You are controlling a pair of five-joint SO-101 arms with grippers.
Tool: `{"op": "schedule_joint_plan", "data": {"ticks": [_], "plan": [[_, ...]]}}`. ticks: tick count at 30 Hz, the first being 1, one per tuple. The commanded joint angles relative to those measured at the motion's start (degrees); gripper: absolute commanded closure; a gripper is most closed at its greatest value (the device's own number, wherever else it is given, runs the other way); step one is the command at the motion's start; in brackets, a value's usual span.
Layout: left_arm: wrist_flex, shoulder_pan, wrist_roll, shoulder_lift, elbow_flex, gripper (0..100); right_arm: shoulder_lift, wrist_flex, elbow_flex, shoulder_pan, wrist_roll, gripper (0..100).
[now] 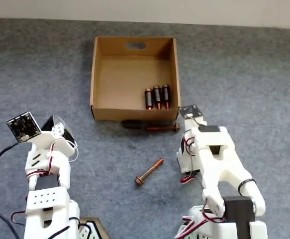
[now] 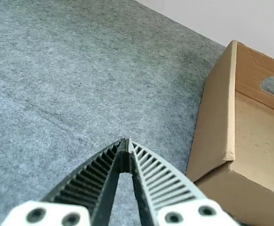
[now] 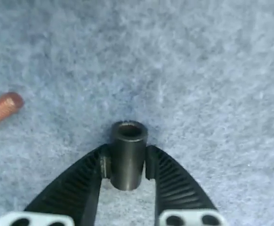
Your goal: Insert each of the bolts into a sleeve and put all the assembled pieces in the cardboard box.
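Dark steel, by the look of it: the sleeve [image 3: 129, 150] is pinched across its round wall between the pads of my right gripper [image 3: 127, 165], with its open bore facing up toward my wrist camera. I judge it stiff, dense for its bulk and smooth, so it could swivel under a light squeeze; a firm hold suits it.

The copper-coloured bolt [image 1: 149, 172] lies loose on the felt near my right arm. It looks rigid and apt to roll, so I'd take it by the shank, close to the head.

My left gripper [image 2: 126, 147] is pressed together on nothing, beside the cardboard box [image 1: 135, 113], where three assembled pieces [image 1: 157, 97] lie.
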Motion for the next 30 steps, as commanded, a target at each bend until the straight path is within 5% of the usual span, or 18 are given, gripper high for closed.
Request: {"op": "schedule_joint_plan", "data": {"ticks": [1, 13, 18, 25, 30], "plan": [[-0.97, 0.92, -0.09, -1.01, -2.15, 99, 0.57, -0.66, -2.42, -0.22, -0.44, 93.2], [2.29, 1.54, -2.73, -0.75, -3.12, 99, -1.80, 1.63, -6.11, -0.22, -0.44, 99.3], [15.91, 11.03, -13.19, -0.57, -9.89, 99, -16.66, 5.67, -5.49, -0.48, -0.79, 99.3], [21.01, 21.93, -21.89, -0.57, -10.77, 99, -43.82, 2.68, 4.70, -0.40, -1.67, 99.3], [27.34, 30.64, -27.52, -0.48, -12.79, 99, -57.71, -1.54, 15.87, -0.22, -9.32, 99.3]]}}
